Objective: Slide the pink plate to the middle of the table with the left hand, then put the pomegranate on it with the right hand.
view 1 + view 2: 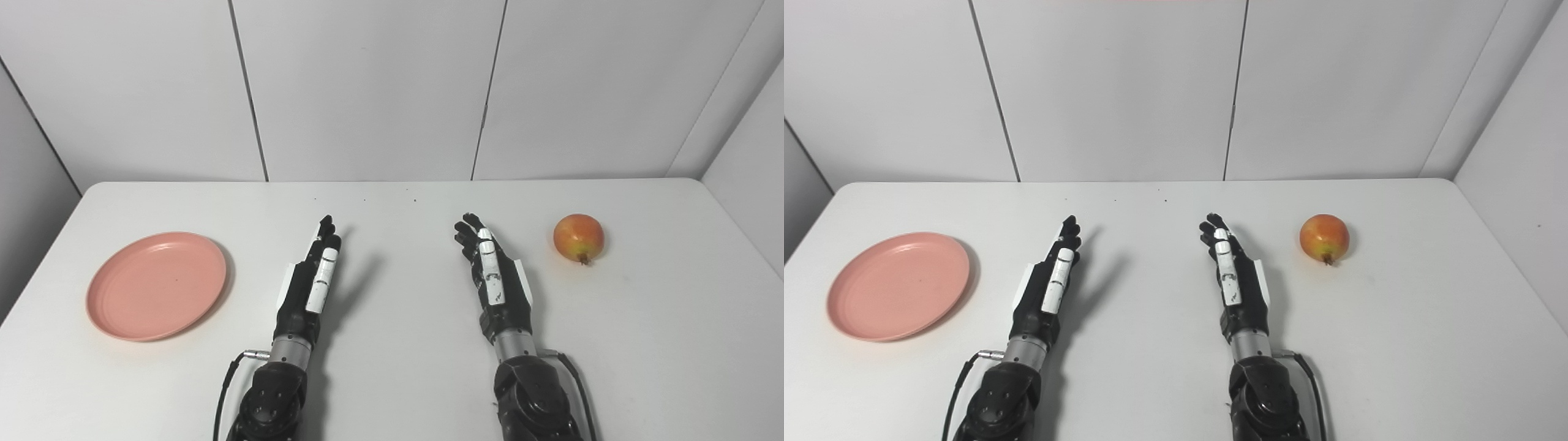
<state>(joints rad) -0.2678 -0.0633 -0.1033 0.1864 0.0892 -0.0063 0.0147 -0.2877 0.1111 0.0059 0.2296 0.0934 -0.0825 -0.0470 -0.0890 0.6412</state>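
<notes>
Since the round, shallow pink plastic plate (157,285) lies at the white tabletop's (392,380) left side, the slide looks not yet begun. Well apart at the right sits the red-yellow pomegranate (579,237). Between them, the left robot hand (315,269) and right robot hand (493,269) hover with fingers extended, empty.

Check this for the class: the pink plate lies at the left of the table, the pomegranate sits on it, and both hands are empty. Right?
Not quite. The pomegranate sits on the bare table at the right, far from the pink plate, as the left eye view shows. The left hand and right hand are indeed empty.
</notes>
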